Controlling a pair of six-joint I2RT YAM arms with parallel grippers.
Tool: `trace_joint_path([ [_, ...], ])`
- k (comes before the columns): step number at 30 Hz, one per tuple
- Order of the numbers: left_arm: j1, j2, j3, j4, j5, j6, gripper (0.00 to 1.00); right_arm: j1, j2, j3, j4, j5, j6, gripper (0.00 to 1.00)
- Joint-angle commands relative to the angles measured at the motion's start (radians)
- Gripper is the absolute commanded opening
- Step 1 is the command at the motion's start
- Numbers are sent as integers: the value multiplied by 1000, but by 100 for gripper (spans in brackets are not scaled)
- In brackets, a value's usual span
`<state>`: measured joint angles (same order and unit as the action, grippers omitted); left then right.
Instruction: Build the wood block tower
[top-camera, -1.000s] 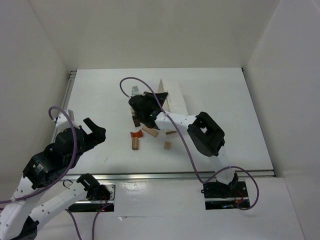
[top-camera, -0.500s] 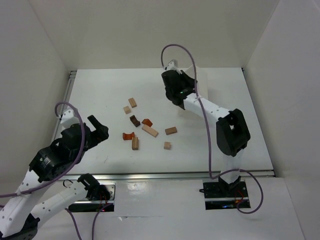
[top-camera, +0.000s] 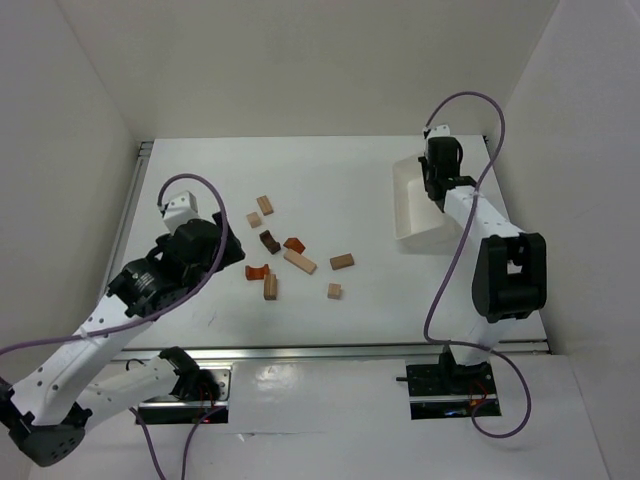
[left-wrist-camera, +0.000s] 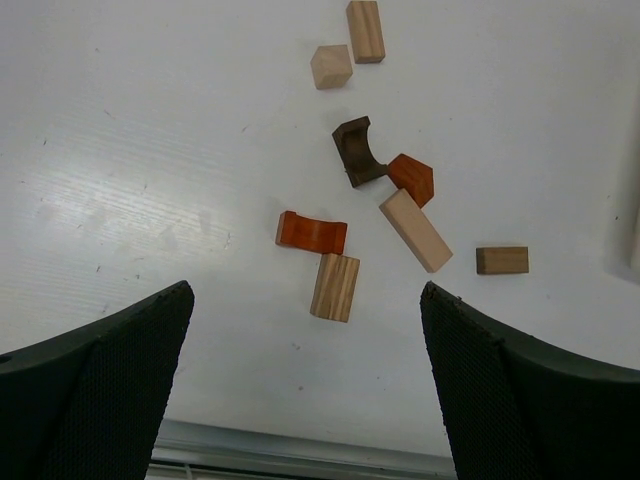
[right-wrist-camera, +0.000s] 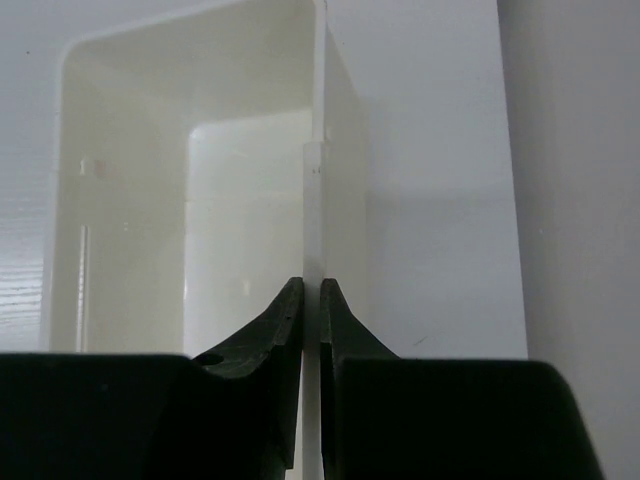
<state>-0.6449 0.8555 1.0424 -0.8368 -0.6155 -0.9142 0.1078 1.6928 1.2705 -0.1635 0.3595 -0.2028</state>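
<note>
The white table (top-camera: 200, 170) is smooth and matt. At its far right sits a white plastic tray (top-camera: 410, 205), thin-walled and round-cornered, and the right claw (right-wrist-camera: 311, 285) is pinched tight on its wall. The left claw (left-wrist-camera: 305, 290) hangs spread wide, holding nothing, above the blocks (top-camera: 290, 255). They lie loose and unstacked mid-table, well left of the tray. They're plain wood: a tan bar (left-wrist-camera: 415, 230), a red-orange arched piece (left-wrist-camera: 311, 232), a dark brown notched block (left-wrist-camera: 357, 152) and a small tan cube (left-wrist-camera: 331, 66).
</note>
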Motion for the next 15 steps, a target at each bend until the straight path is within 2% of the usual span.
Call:
trace_joint_path([
  [1,-2,59,42,68,-4,41,100,-42,8,13,134,-167,25,0],
  [5,-2,167,99,91,-4,55,100,-138,48,23,134,-212,85,0],
  [8,-2,255,131,91,-4,67,100,-171,70,23,134,-154,94,0],
  [12,-2,327,171,134,-4,110,100,-227,122,88,78,-218,120,0],
  [15,8,365,209,146,8,120,100,-227,179,142,45,-140,120,0],
])
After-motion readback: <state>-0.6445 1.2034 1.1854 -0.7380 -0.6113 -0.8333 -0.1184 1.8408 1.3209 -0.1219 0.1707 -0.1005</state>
